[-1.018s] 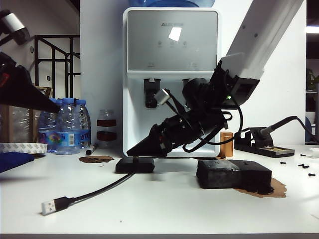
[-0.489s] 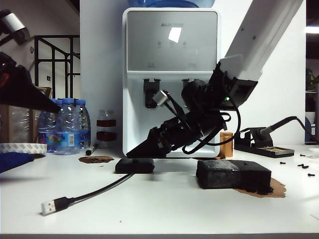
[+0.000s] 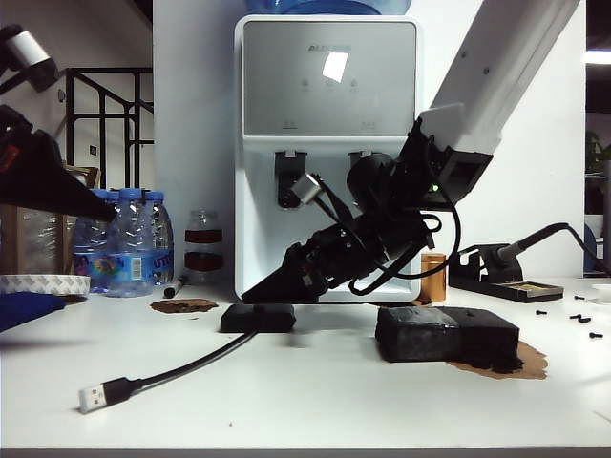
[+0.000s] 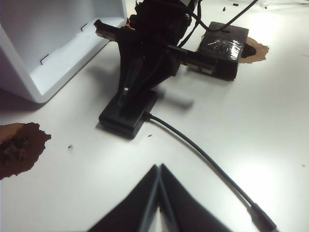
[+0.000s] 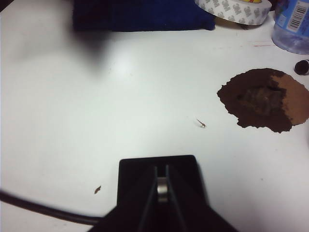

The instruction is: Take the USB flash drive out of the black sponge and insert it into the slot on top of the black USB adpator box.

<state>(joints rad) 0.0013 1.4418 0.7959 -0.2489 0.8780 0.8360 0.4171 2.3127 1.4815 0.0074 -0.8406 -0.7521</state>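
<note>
1. Pinching the tiny silver-grey metal USB flash drive (image 5: 162,188) between nearly shut jaws, the right gripper (image 3: 256,289) slants down from the upper right of the exterior frame, its tip just above the small flat matte black USB adaptor box (image 3: 259,317). The drive points at the box top, probably so it can go straight into the slot.
2. In the right wrist view the drive sits low in the centre, right over the box (image 5: 157,175); whether it has entered the slot I cannot tell.
3. The brick-sized rough black foam sponge (image 3: 447,334) lies on the white table (image 3: 315,401) right of centre, apart from the box and no longer holding the drive.
4. The left gripper (image 4: 159,183) hangs at the left edge of the exterior view, well apart from the box, jaws pressed together on nothing, leaving the right arm room.
5. Around: the thick black cable (image 3: 181,367) runs lower left to its silver plug (image 3: 93,397); a white water dispenser (image 3: 327,143) stands close behind the box; water bottles (image 3: 129,243) and a soldering station (image 3: 506,277) stay clear.
</note>
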